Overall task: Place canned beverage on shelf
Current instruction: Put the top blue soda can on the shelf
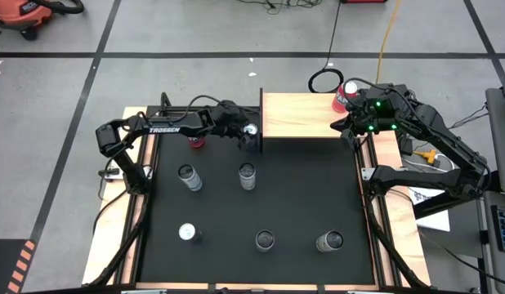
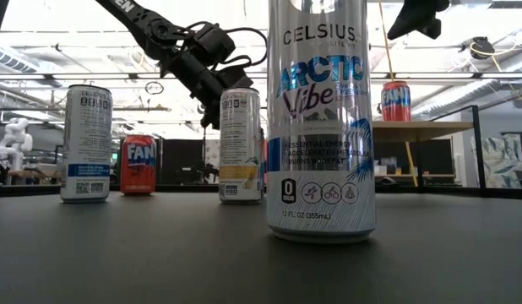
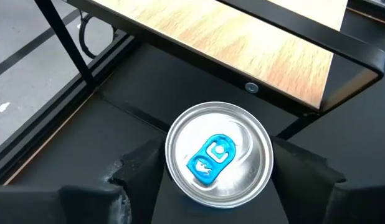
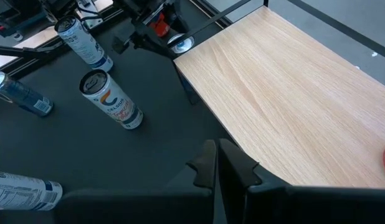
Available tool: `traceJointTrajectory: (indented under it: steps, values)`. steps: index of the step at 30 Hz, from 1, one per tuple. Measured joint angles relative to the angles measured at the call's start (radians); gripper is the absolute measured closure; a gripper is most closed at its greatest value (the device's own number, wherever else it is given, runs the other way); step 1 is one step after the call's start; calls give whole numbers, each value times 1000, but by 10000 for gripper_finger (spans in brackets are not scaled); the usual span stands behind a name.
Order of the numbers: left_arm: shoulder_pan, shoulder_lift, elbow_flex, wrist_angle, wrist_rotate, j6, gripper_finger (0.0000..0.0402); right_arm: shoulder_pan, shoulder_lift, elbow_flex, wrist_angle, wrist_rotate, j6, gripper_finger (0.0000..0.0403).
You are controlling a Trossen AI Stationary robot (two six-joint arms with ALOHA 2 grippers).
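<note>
high view: left tool sits at the shelf's left edge, far side of the worktop, with a silver-topped can between its fingers. a red can stands just left of it under the arm. right tool waits at the shelf's right edge, beside a red can on the shelf. five more cans stand loose on the worktop.

low view: a big celsius can blocks the middle; the left arm reaches in from above toward the far cans, but the grip is not clear here.

left wrist view: can top with a blue tab sits between both fingers, which look clamped on its sides; the shelf edge is just beyond and higher.

right wrist view: right tool fingers are pressed together, holding nothing, over the shelf's bare wood.

step, as i judge it: can grasped, transfer to shelf starting. next move needs a lift clear of the shelf's rim, then a shift right over the wood before lowering upright.
</note>
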State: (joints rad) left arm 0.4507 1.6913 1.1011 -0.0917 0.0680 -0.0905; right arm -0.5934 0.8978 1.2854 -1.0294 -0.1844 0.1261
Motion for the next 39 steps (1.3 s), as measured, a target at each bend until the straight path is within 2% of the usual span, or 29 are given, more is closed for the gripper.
traceJointTrajectory:
  steps: [6, 18, 24, 31, 35, 39]
  values:
    - [0, -2, 0, -3, -1, 25, 190, 0, 0, 0, 0, 0, 0, 403]
    - [-5, -4, 1, -8, 5, 22, 190, 0, 0, 0, -1, 0, 0, 403]
    - [-10, -51, 1, -35, 13, 19, 190, 0, 0, 0, -1, 0, 0, 403]
    - [-18, -102, 50, -102, 13, 20, 190, 0, 0, 0, -1, 0, 0, 403]
    - [-32, -120, 119, -181, 4, 30, 190, 0, 0, 0, -3, 0, 0, 403]
    - [-47, -119, 202, -300, -57, 62, 190, 0, 0, 0, -12, 0, 3, 403]
